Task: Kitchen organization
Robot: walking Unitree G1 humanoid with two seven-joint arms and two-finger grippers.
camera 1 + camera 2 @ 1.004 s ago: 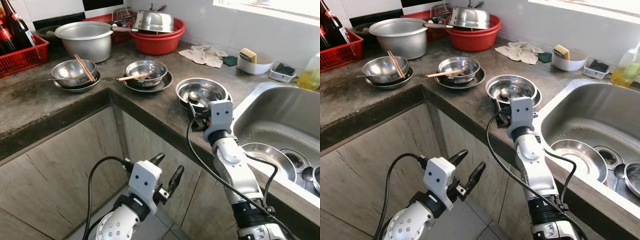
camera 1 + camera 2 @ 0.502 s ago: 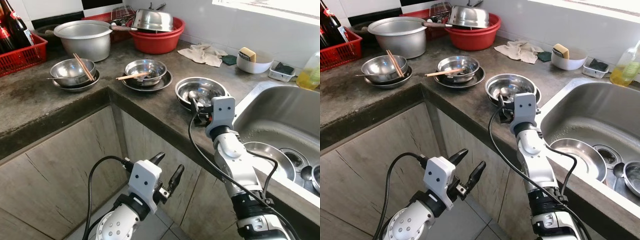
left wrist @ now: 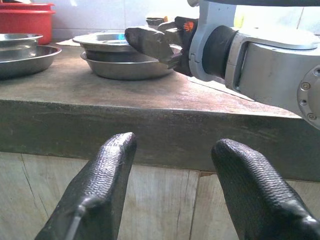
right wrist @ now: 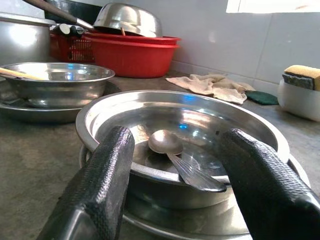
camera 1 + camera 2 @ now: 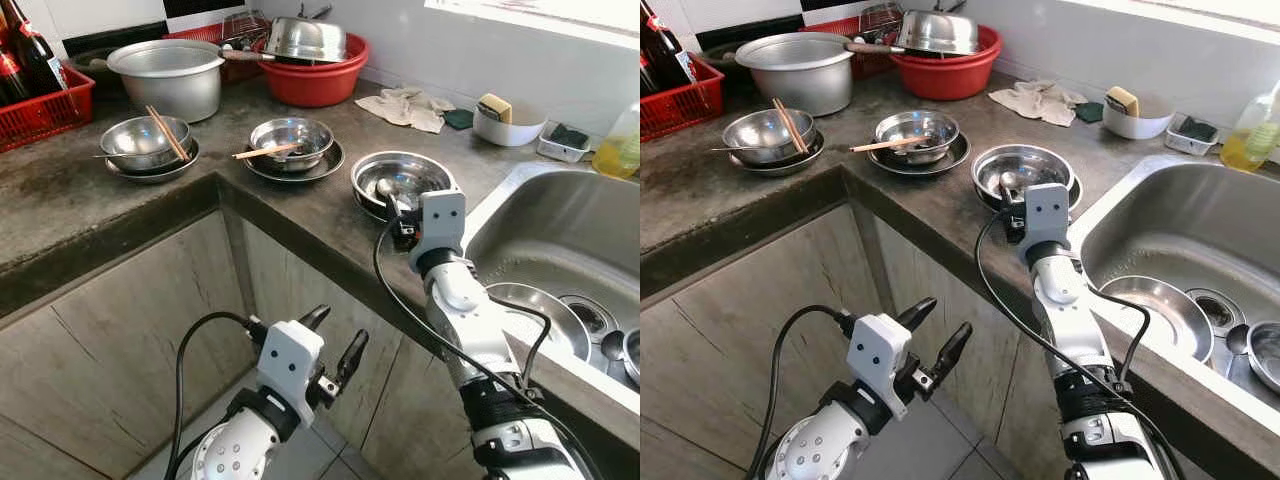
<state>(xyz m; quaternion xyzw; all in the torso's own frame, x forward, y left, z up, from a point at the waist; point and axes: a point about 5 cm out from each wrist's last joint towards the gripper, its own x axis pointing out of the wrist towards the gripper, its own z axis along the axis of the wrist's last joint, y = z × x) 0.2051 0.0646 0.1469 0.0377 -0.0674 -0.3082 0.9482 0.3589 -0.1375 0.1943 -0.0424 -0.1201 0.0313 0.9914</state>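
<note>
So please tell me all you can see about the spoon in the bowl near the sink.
The spoon is shiny metal. It lies in a steel bowl that sits on a plate on the counter, its handle resting on the rim toward the right claw, whose open fingers flank that rim without touching the spoon.

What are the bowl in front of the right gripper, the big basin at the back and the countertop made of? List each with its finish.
Bowl: looks like stainless steel, polished; it mirrors light and the spoon inside.
Basin: probably plastic, smooth, uniformly red with a soft sheen.
Countertop: seemingly concrete or rough stone, matte, mottled grey-brown with a thick dark edge.
The right gripper sits open at the bowl's rim.
</note>
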